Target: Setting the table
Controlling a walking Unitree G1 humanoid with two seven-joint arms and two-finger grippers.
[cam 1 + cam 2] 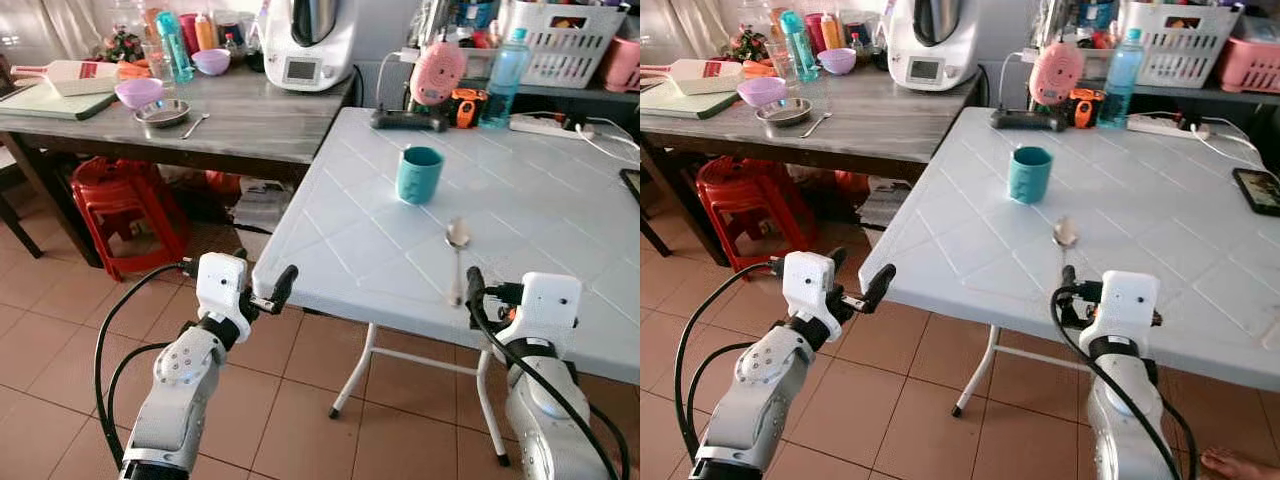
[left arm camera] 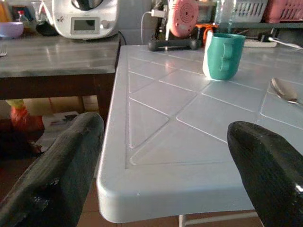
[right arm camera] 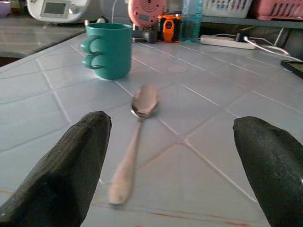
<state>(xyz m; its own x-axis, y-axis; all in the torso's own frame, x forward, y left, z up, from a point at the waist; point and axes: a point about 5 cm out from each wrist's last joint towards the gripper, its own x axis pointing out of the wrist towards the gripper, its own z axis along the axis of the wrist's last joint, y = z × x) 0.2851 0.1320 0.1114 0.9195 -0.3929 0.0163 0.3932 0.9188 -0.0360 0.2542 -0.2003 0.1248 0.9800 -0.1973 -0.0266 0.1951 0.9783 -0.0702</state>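
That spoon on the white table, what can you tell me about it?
The spoon looks like plain silvery metal, with an oval bowl and a slim handle. It lies flat on the white table, bowl towards the teal mug and apart from it, handle end towards the table's near edge. The right gripper is open just behind the handle, its fingers not touching it.

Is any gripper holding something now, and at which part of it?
Nothing is held. The right gripper is open, with the spoon lying on the table below and ahead of its fingers. The left gripper is open at the table's corner.
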